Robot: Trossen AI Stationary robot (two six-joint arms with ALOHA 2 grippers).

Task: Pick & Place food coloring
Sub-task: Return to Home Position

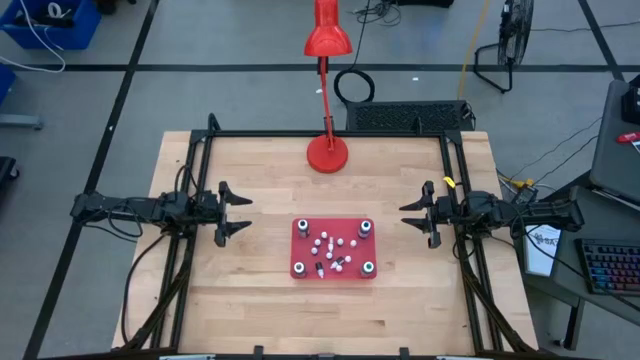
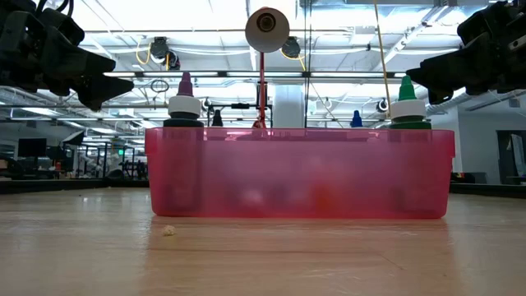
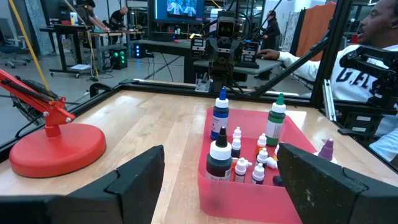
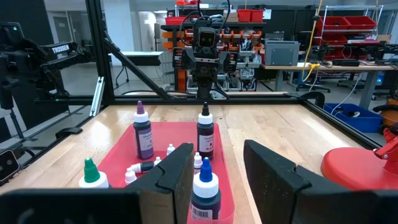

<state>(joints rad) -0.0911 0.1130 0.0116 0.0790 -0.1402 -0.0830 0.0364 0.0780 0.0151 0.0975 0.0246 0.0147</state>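
Two tools, both mine and both empty, are hanging above the counter (image 1: 250, 300), the left tool (image 1: 238, 214) and the right tool (image 1: 412, 214) facing each other across the pink bin (image 2: 329, 164). The food coloring (image 1: 331, 248) is sitting inside that bin. The small white bottles (image 3: 241, 168) are clustering in the middle and four larger bottles (image 1: 366, 227) are standing upright at the corners, among them a purple-capped bottle (image 2: 184, 103) and a green-capped bottle (image 2: 407, 103).

The bin is lying between my arms, a little toward the front edge from the line joining them. Its long side is running from one arm to the other, so neither arm is clearly nearer.

I am holding both tools' fingers spread open, the left pair wide, and neither is touching or carrying anything. A red desk lamp (image 1: 328, 153) is standing beyond the bin at the far edge. I am seeing no bottle out on the bare wood, so I am judging the sorting finished and both arms at or near their rest pose, well clear of the bin.
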